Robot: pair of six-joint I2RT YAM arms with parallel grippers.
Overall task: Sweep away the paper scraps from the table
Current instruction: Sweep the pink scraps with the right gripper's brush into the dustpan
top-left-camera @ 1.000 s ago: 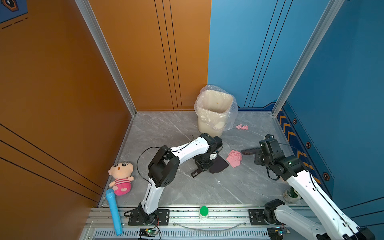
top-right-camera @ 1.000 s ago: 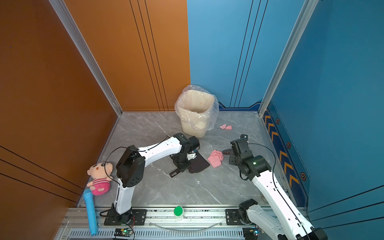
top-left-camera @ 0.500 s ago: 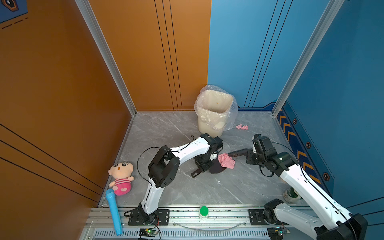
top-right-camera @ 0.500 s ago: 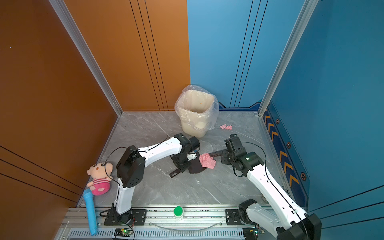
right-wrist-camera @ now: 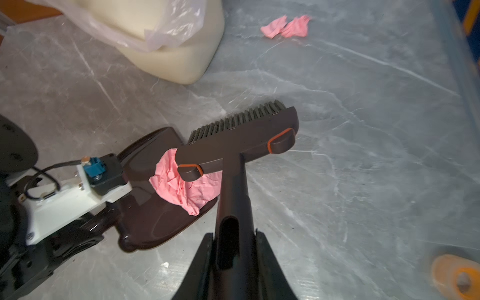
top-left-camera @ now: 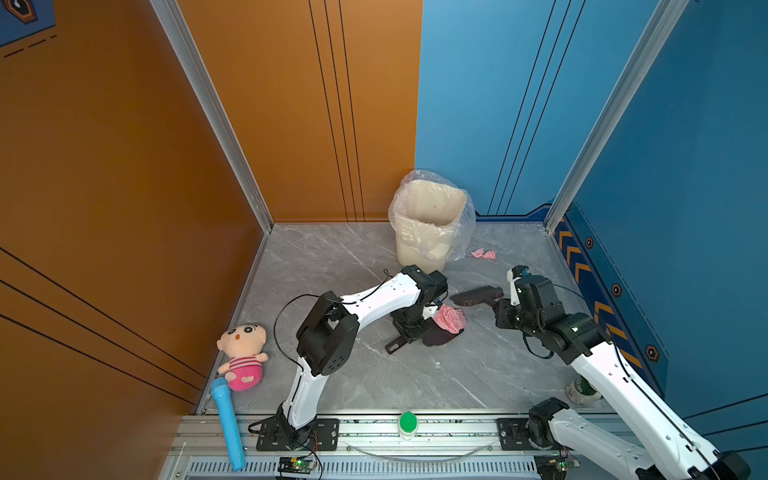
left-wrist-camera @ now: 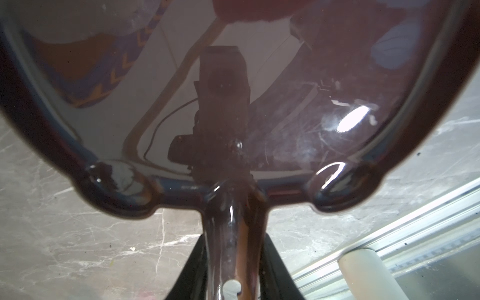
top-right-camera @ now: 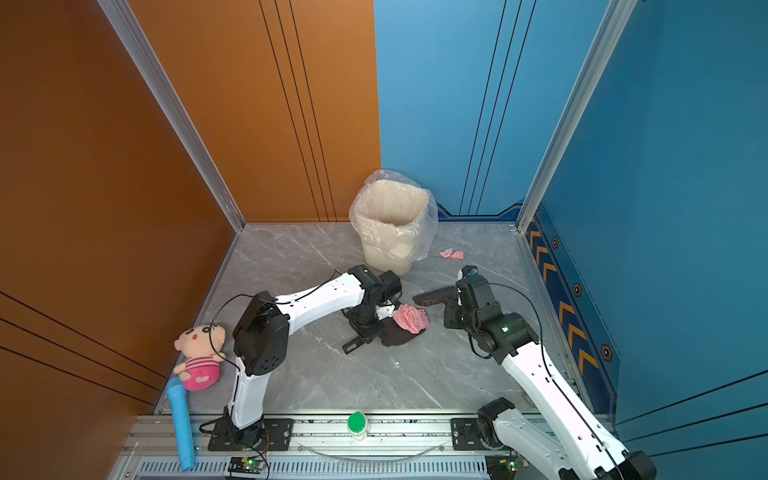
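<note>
A crumpled pink paper scrap (top-left-camera: 449,318) (top-right-camera: 410,318) (right-wrist-camera: 181,181) lies on the dark brown dustpan (top-left-camera: 436,338) (top-right-camera: 395,337) (right-wrist-camera: 155,220), which rests on the grey marble table (top-left-camera: 374,374). My left gripper (left-wrist-camera: 233,249) is shut on the dustpan's handle; in the left wrist view the glossy pan (left-wrist-camera: 285,117) fills the frame. My right gripper (right-wrist-camera: 233,233) is shut on the handle of a dark brush (top-left-camera: 473,296) (top-right-camera: 436,296) (right-wrist-camera: 241,135), whose head hangs just above the pan's far edge. Two small pink paper scraps (top-left-camera: 483,253) (top-right-camera: 452,254) (right-wrist-camera: 285,27) lie beside the bin.
A cream bin lined with a clear bag (top-left-camera: 430,224) (right-wrist-camera: 168,57) stands at the back middle. A plush doll (top-left-camera: 241,357) and a blue tube (top-left-camera: 226,424) lie front left. A green-capped bottle (top-left-camera: 407,424) sits on the front rail. A bottle (top-left-camera: 582,390) stands front right.
The brush swept left and pushed the larger pink scrap onto the dustpan, then turned slightly. The left arm and dustpan stayed put.
</note>
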